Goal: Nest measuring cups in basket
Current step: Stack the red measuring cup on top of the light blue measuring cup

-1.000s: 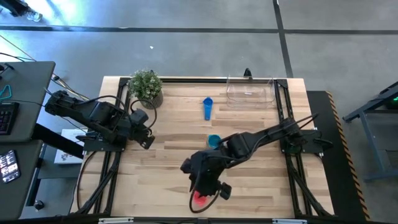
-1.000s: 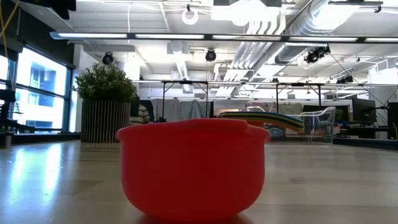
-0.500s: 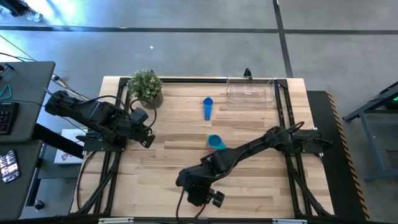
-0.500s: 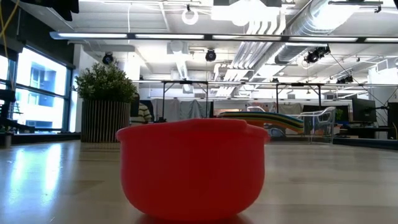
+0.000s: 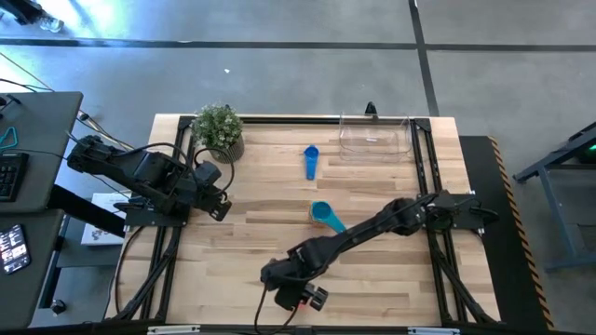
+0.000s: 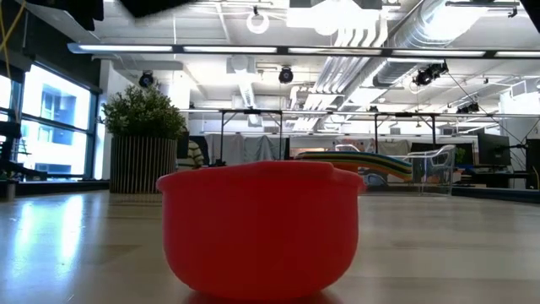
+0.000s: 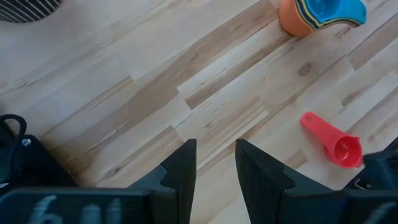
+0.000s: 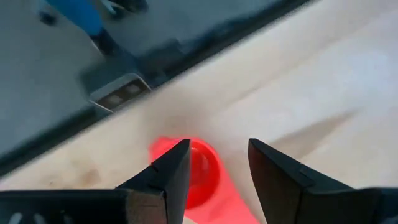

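The red-pink measuring cup [image 6: 261, 228] stands on its base near the table's near edge. The left wrist view shows this red-pink cup [image 7: 334, 140] too. In the high view my right gripper [image 5: 289, 287] covers it. In the right wrist view my right gripper [image 8: 217, 168] is open above the red-pink cup [image 8: 200, 167], one finger on each side, and does not touch it. A teal-topped stack of nested cups [image 5: 324, 216] sits mid-table, with an orange cup as the stack's [image 7: 318, 12] outermost. A blue cup [image 5: 311, 161] lies alone farther back. The clear basket [image 5: 374, 138] stands at the far right. My left gripper [image 5: 220, 208] waits, open, at the left.
A potted plant [image 5: 219, 128] stands at the far left corner. Black frame rails run along the table's left and right sides [image 5: 421, 158]. Bare wood lies between the stack and the basket. The near edge of the table is close under my right gripper.
My right arm has lowered its gripper almost straight down over the red-pink cup and hides it from above. The cup itself has stayed where it was.
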You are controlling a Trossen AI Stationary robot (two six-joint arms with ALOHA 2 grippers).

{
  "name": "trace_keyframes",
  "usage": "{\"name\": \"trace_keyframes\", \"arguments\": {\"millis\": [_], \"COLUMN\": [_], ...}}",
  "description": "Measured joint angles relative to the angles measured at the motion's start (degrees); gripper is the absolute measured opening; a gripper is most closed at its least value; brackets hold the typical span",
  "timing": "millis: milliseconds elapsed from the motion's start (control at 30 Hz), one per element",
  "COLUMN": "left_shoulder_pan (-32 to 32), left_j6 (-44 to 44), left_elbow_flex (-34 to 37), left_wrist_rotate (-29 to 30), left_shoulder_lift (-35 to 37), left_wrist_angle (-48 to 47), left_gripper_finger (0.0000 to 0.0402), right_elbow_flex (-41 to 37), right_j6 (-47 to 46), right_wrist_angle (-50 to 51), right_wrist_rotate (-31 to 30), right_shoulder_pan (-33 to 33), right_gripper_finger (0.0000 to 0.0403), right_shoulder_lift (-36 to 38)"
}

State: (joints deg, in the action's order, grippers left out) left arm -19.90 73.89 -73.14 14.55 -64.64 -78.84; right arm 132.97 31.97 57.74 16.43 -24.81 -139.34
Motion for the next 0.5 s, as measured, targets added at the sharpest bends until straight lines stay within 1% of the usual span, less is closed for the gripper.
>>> {"name": "trace_keyframes", "arguments": {"millis": [100, 267, 500], "left_shoulder_pan": [0.0, 0.0, 0.0], "left_j6": [0.0, 0.0, 0.0], "left_elbow_flex": [0.0, 0.0, 0.0], "left_wrist_rotate": [0.0, 0.0, 0.0], "left_shoulder_lift": [0.0, 0.0, 0.0], "left_wrist_angle": [0.0, 0.0, 0.0], "left_gripper_finger": [0.0104, 0.0104, 0.0104], "right_elbow_flex": [0.0, 0.0, 0.0], "right_j6": [0.9, 1.5, 1.5], "right_wrist_angle": [0.2, 0.6, 0.1], "right_wrist_rotate": [-3.3, -3.9, -7.0], "right_shoulder_pan": [-0.3, -0.7, -0.9], "right_gripper_finger": [0.0154, 0.0154, 0.0154], "right_shoulder_lift": [-1.3, -3.4, -5.8]}}
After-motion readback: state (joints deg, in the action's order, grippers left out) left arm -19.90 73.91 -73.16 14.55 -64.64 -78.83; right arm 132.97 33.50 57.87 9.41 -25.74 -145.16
